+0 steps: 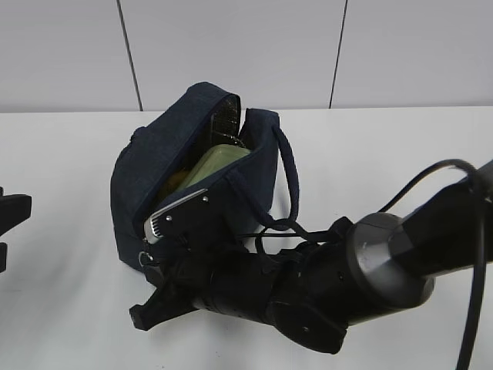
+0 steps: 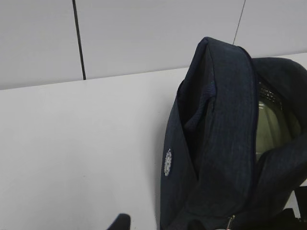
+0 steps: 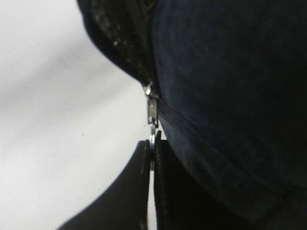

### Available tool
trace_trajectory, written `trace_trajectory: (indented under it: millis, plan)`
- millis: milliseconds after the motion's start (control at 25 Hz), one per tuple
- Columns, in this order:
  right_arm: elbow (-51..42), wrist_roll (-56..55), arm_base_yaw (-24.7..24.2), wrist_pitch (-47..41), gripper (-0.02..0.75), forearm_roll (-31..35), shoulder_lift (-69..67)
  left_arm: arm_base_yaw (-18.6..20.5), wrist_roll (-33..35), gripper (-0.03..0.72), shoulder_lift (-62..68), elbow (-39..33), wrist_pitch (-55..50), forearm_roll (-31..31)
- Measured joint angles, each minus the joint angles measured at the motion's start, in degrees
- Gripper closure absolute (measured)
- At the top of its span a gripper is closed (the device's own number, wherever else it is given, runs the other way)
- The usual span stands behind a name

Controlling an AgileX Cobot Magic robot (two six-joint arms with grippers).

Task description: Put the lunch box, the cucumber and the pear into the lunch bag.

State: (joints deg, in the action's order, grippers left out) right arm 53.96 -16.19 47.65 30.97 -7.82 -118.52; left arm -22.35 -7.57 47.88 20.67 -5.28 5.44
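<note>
The navy lunch bag point(image 1: 158, 154) lies on the white table with its top gaping open. Inside it the lunch box's sage-green lid point(image 1: 217, 162) shows, with a patch of the yellow pear point(image 1: 176, 179) beside it. The cucumber is hidden. My right gripper point(image 3: 152, 143) is shut on the silver ring pull point(image 3: 152, 136) at the bag's front lower corner point(image 1: 146, 258). My left gripper point(image 1: 9, 227) stands open and empty at the far left, apart from the bag. In the left wrist view the bag point(image 2: 216, 124) and the lid point(image 2: 268, 127) show.
The bag's loop handle point(image 1: 286, 173) hangs over its right side, above my right arm point(image 1: 347, 277). A white table point(image 1: 69, 308) extends left of the bag; a panelled wall point(image 1: 231, 46) stands behind.
</note>
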Motion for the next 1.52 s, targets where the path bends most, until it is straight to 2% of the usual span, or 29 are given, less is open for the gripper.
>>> trace_trajectory:
  millis: [520, 1240, 1520]
  plan:
    - [0.00, 1.71, 0.00, -10.39, 0.738, -1.45, 6.84, 0.00, 0.00, 0.461, 0.00, 0.00, 0.00, -0.04]
    - [0.00, 1.96, 0.00, -15.58, 0.738, -6.85, 16.69, 0.00, 0.00, 0.448, 2.06, 0.00, -1.03, 0.40]
    - [0.00, 1.96, 0.00, -16.26, 0.738, -7.08, 17.72, 0.00, 0.00, 0.414, 7.85, 5.06, -9.09, -0.24]
